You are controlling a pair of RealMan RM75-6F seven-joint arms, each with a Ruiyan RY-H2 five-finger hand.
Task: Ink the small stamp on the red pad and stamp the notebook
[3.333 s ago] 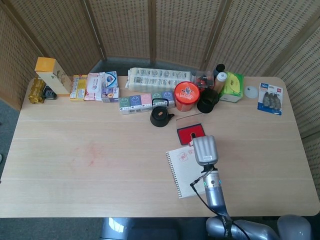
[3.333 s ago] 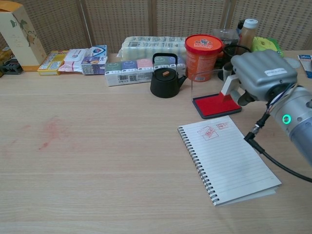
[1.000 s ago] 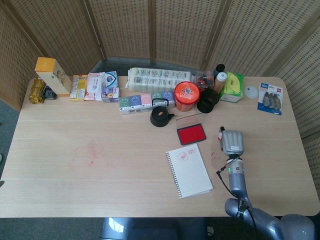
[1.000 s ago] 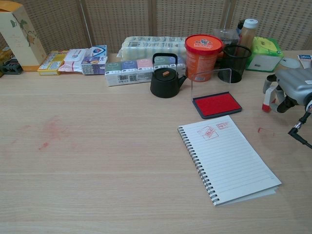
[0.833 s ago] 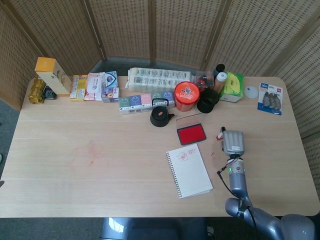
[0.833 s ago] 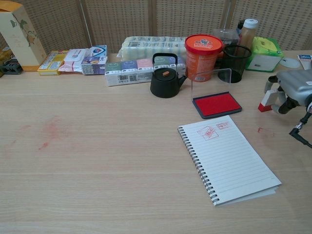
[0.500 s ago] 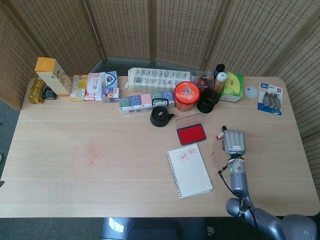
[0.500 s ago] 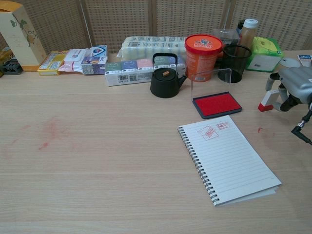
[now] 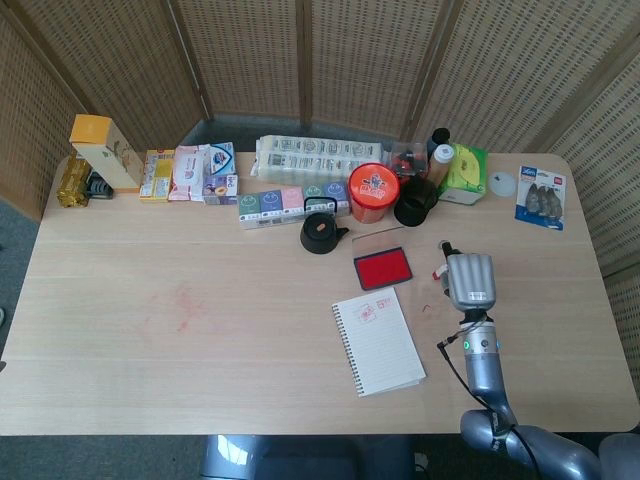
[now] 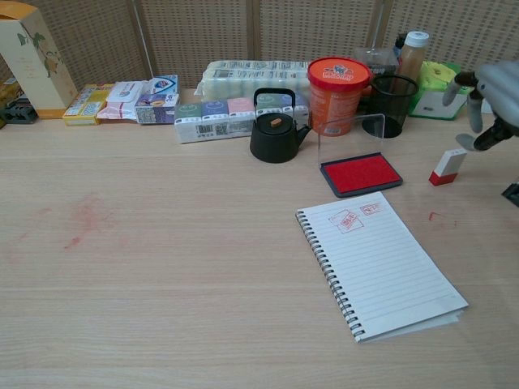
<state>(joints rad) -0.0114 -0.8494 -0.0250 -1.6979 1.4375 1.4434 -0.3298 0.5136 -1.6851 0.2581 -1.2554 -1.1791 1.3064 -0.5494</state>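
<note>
The small white stamp (image 10: 447, 166) with a red base stands by itself on the table, right of the red ink pad (image 10: 361, 173). My right hand (image 10: 493, 97) hangs above and just right of it, fingers apart, holding nothing. From the head view the hand (image 9: 469, 282) sits right of the pad (image 9: 382, 267), with the stamp (image 9: 437, 273) peeking out at its left edge. The spiral notebook (image 10: 381, 263) lies open in front of the pad and has two red stamp marks near its top (image 9: 378, 340). My left hand is out of both views.
A black kettle (image 10: 274, 128), an orange tub (image 10: 338, 83) and a black mesh cup (image 10: 392, 105) stand just behind the pad. Boxes and packets (image 9: 290, 175) line the back edge. A small red ink smudge (image 10: 438, 216) marks the table right of the notebook.
My right hand carried the stamp from the pad to the right, set it on the table, let go and rose clear of it.
</note>
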